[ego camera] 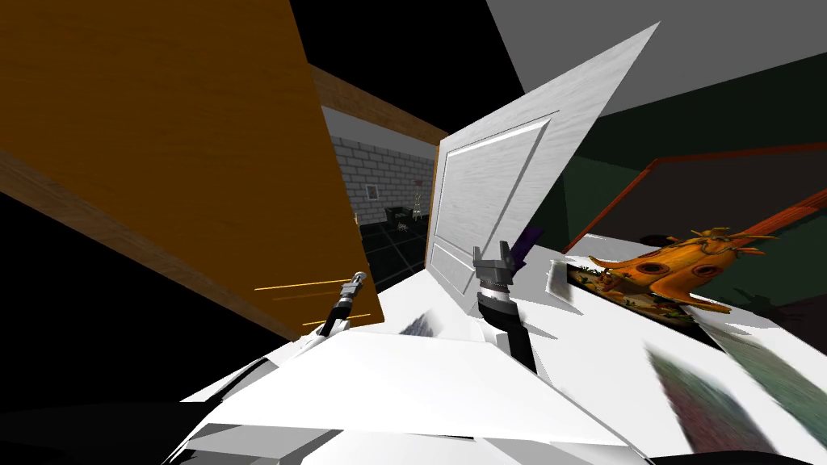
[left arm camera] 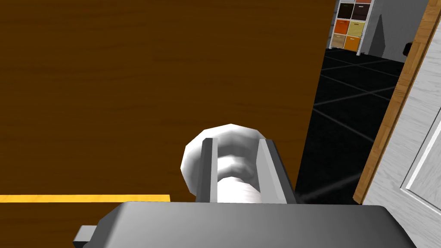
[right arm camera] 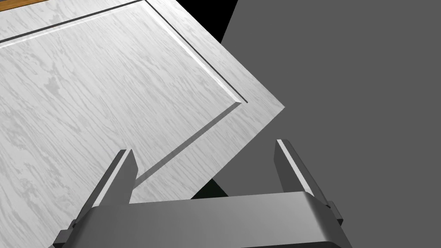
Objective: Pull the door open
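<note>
Left wrist view: left gripper (left arm camera: 235, 143) clamped on the round white knob (left arm camera: 232, 150) of the brown wooden door (left arm camera: 129, 86), dead ahead; right gripper (right arm camera: 203, 146) gapes empty.

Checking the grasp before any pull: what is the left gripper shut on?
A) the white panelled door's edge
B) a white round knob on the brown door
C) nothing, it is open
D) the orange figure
B: in the left wrist view the left gripper has its fingers pressed on both sides of the white knob on the brown door.
</note>
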You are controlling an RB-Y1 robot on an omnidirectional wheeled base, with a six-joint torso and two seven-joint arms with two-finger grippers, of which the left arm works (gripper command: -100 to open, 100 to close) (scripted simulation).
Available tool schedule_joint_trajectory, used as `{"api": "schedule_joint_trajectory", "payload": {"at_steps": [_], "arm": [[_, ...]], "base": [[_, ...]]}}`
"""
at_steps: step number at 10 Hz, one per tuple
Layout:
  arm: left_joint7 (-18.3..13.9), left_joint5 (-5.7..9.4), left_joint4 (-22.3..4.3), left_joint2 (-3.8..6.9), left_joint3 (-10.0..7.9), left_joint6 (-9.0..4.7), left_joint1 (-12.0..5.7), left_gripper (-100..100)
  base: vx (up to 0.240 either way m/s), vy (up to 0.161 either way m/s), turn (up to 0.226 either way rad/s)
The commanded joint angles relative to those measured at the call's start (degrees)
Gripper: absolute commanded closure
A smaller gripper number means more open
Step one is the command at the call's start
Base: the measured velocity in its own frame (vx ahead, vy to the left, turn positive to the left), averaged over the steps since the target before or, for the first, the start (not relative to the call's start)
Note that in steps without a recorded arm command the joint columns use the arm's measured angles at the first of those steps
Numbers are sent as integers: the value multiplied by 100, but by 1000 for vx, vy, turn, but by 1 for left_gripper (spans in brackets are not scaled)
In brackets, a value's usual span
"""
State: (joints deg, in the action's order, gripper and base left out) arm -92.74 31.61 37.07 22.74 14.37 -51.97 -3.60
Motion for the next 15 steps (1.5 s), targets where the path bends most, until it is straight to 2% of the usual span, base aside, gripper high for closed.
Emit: {"api": "schedule_joint_trajectory", "payload": {"at_steps": [1, 2, 3, 6, 7, 9, 12, 13, 14, 15], "arm": [[-168, -57, -110, 6, 132, 15, 105, 100], [-111, -25, -54, 60, 40, -49, -20, 100], [-273, -102, -36, 145, 191, -140, 50, 100], [-441, -194, -21, 235, 378, -216, 154, 100], [-441, -194, -21, 235, 378, -216, 154, 100], [-611, -286, -6, 325, 567, -293, 260, 100], [-694, -331, 2, 369, 658, -330, 311, 100], [-692, -311, 9, 396, 595, -420, 206, 100], [-806, -373, 22, 482, 712, -551, 292, 100], [-871, -405, 12, 526, 776, -612, 341, 100]], "base": [[-209, 32, -126], [-106, 13, -25], [-144, 15, -78], [-207, 61, -92], [-139, 34, -16], [-201, 30, -69], [-107, 36, -36], [-50, 11, -5], [-169, 52, -146], [-244, 63, -176]]}}
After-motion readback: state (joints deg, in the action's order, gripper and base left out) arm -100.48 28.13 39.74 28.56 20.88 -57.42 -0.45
